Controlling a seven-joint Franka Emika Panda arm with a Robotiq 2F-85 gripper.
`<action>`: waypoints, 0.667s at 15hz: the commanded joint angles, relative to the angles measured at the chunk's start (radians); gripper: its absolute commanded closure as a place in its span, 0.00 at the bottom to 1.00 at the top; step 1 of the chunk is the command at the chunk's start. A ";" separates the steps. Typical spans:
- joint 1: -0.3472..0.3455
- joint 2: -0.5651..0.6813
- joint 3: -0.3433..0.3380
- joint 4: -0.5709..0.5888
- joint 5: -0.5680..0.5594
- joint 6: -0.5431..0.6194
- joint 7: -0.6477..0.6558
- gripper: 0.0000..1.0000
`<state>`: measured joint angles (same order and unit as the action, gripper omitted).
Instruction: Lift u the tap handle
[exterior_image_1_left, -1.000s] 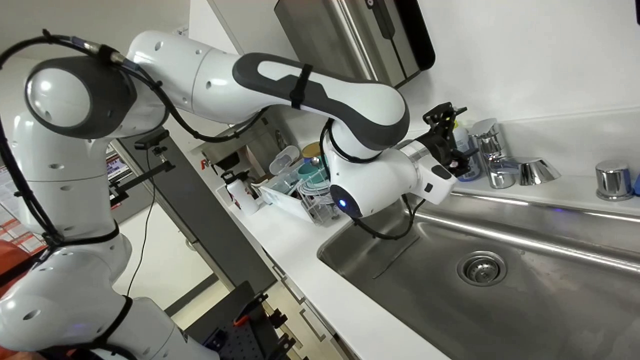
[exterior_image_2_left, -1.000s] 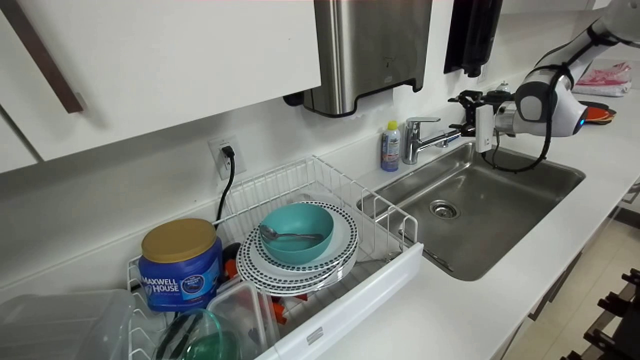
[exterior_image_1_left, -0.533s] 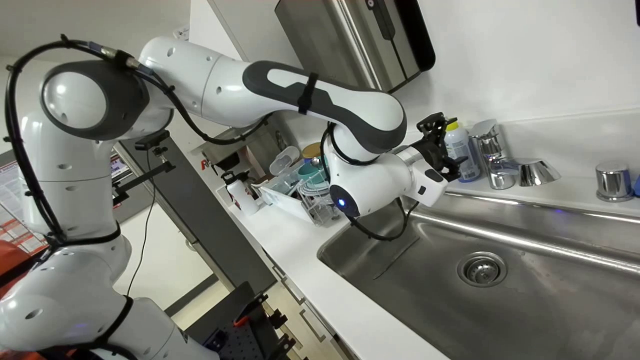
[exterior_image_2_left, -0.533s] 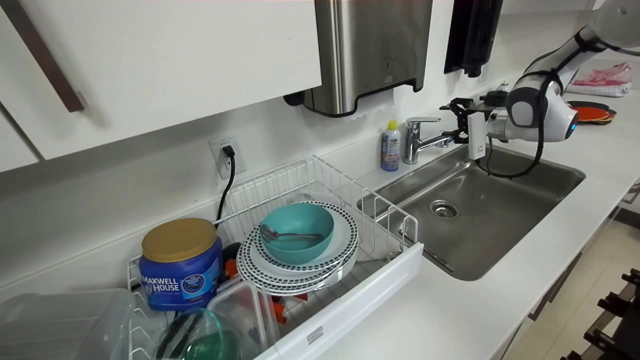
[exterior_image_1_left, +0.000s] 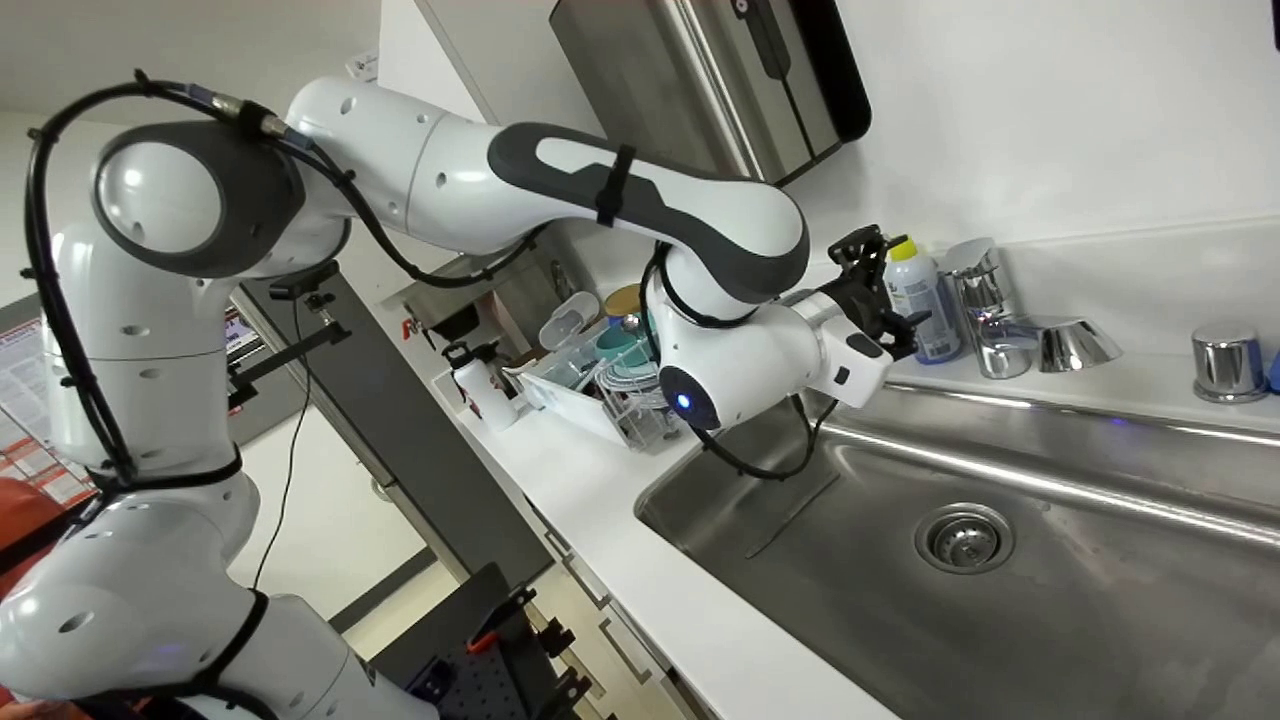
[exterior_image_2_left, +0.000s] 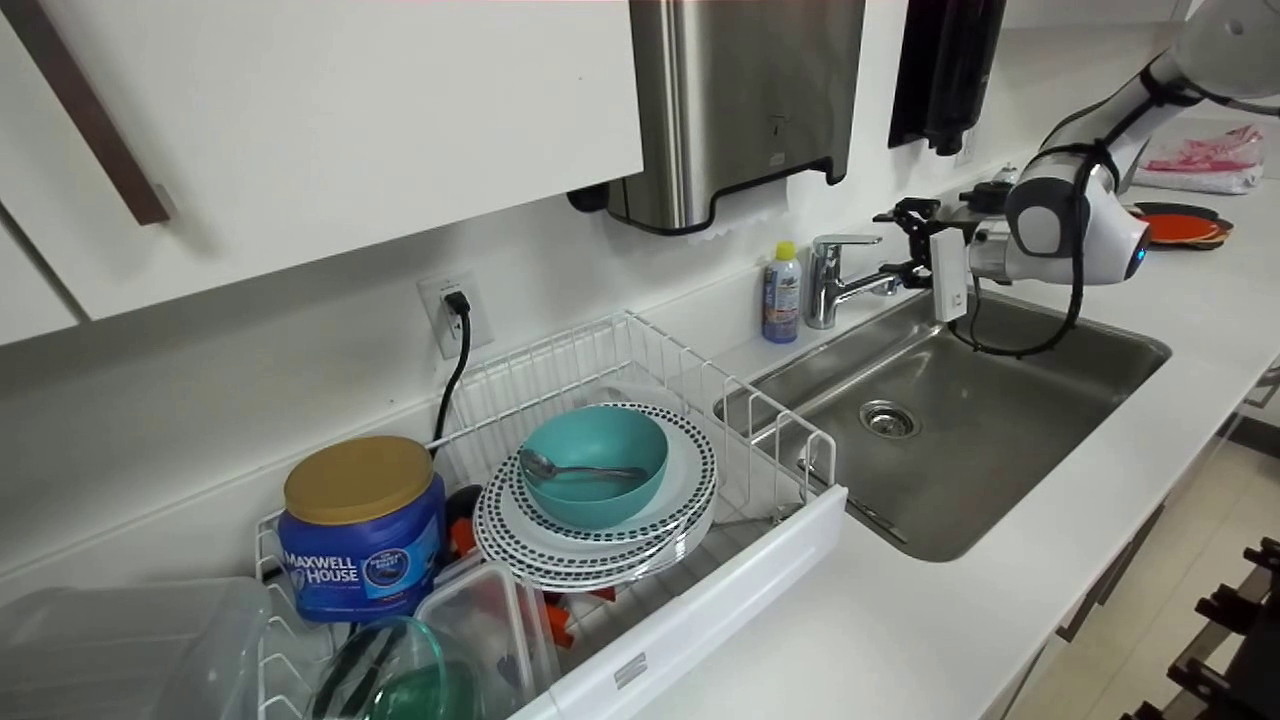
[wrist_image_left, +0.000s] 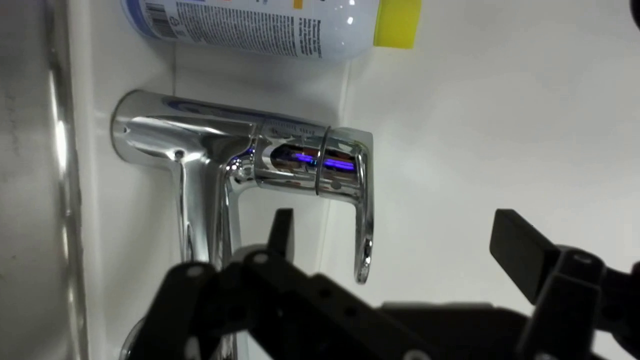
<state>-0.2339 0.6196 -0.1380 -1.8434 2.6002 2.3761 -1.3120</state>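
I have the pincer (wrist_image_left: 397, 232) spread wide, its jaws well apart. In my wrist view the free end of the tap handle (wrist_image_left: 366, 220) points into the gap between them, with pale wall (wrist_image_left: 430, 150) showing on either side of the lever; I cannot judge the depth between lever and jaws. In an exterior view I see the handle about level on top of the chrome tap (exterior_image_2_left: 823, 285), over the spout (exterior_image_2_left: 868, 284). One jaw sits higher than the handle, the other lower, and the lower one crosses the spout's end in my line of sight; whether those two touch, I cannot say. My arm (exterior_image_1_left: 720, 210) reaches in above the sink (exterior_image_1_left: 1150, 600). A bottle (exterior_image_2_left: 782, 300) with a yellow cap (exterior_image_2_left: 785, 250) stands upright on the table (exterior_image_2_left: 830, 620), just beside the tap. Nearer that camera, a dish rack (exterior_image_2_left: 700, 605) holds stacked plates (exterior_image_2_left: 690, 480), a teal bowl (exterior_image_2_left: 600, 440) on top with a spoon (exterior_image_2_left: 590, 470) in it.
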 joint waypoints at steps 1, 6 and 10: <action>0.000 -0.015 0.008 0.009 0.000 0.001 -0.044 0.00; -0.013 -0.008 0.011 0.044 0.000 0.014 -0.076 0.00; -0.009 0.006 0.009 0.076 0.000 0.021 -0.079 0.00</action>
<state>-0.2391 0.6193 -0.1364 -1.7987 2.6002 2.3767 -1.3736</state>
